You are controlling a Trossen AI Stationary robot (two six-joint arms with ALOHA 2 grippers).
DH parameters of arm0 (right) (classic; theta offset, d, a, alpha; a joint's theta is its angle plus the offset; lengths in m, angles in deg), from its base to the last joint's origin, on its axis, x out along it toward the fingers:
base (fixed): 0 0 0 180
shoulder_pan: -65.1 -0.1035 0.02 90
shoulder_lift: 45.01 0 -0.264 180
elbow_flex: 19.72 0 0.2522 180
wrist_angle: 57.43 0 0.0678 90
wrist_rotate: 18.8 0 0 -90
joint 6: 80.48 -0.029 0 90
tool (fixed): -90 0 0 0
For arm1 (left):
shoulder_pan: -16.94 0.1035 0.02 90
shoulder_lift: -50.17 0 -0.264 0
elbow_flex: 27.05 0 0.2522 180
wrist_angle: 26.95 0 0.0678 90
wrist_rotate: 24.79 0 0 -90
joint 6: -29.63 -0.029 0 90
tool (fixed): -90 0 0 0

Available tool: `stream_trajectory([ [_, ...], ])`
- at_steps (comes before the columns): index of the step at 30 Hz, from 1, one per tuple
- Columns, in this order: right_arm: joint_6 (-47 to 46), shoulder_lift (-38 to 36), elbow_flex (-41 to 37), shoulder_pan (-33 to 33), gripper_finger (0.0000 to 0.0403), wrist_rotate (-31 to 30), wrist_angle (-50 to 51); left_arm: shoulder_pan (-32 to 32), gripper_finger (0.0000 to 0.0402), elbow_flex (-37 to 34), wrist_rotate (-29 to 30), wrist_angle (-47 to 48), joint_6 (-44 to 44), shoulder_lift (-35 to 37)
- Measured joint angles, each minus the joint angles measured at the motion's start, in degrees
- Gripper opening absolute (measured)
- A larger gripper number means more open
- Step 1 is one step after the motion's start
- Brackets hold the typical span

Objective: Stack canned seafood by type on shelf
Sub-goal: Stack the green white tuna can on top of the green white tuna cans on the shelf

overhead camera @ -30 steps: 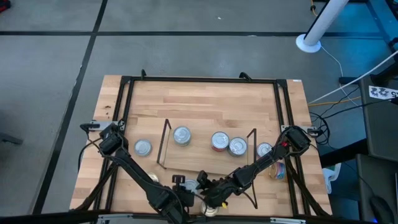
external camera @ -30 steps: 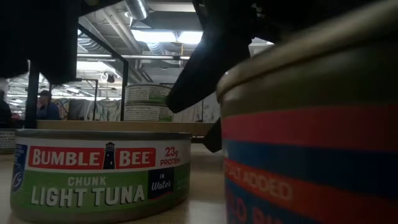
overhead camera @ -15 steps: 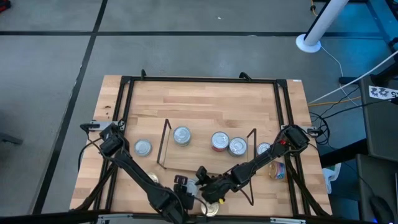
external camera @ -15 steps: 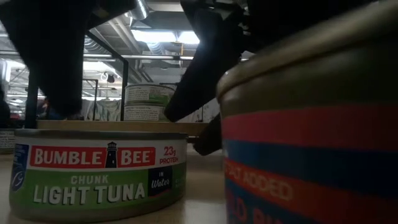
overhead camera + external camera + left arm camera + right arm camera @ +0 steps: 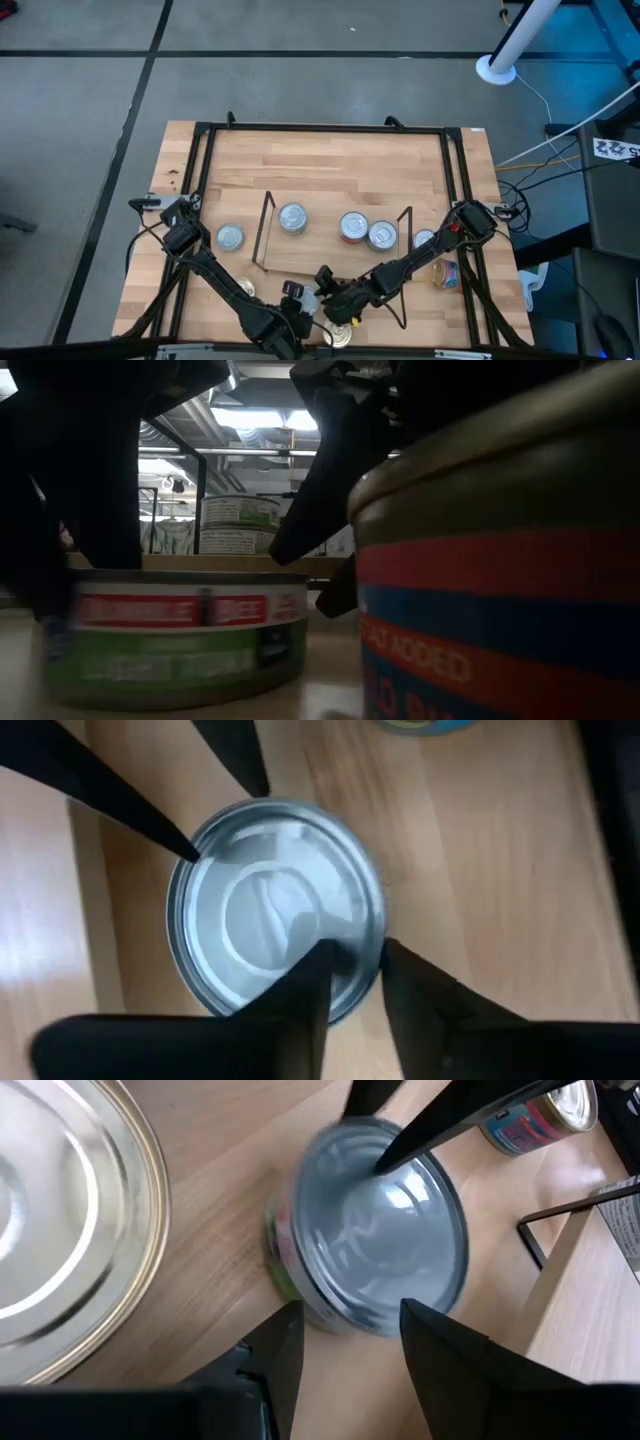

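The green-labelled tin (image 5: 277, 910) sits on the counter (image 5: 330, 170) at its near edge, in front of the shelf (image 5: 335, 262); it looks stiff, dense and slick-lidded, so the hold belongs across its side wall. The left tool (image 5: 350, 982) straddles the rim, fingers narrowed, not clearly clamped. The right tool (image 5: 345, 1335) hovers just beside it, half open and empty, crowding the lift, with a gold-topped tin (image 5: 60, 1230) close by.
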Motion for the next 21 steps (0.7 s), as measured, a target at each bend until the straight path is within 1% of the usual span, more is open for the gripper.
stream_trajectory([
  [4,-0.02,0.00,0.00,0.00,0.0168,0.00,-0.10,0.02,0.0018,-0.04,0.86,0.17,-0.01,0.01],
  [5,-0.02,0.00,0.00,-0.02,0.0168,0.00,-0.15,0.02,0.0010,-0.04,0.83,0.12,0.18,0.04],
  [10,-0.17,0.00,0.00,-0.02,0.0168,-0.19,-0.27,-0.11,0.0004,0.50,0.49,0.36,0.74,-0.02],
  [21,-5.92,0.00,0.00,-0.02,0.0168,-0.46,-1.20,-0.09,0.0001,1.49,-0.13,0.90,2.00,-0.17],
])
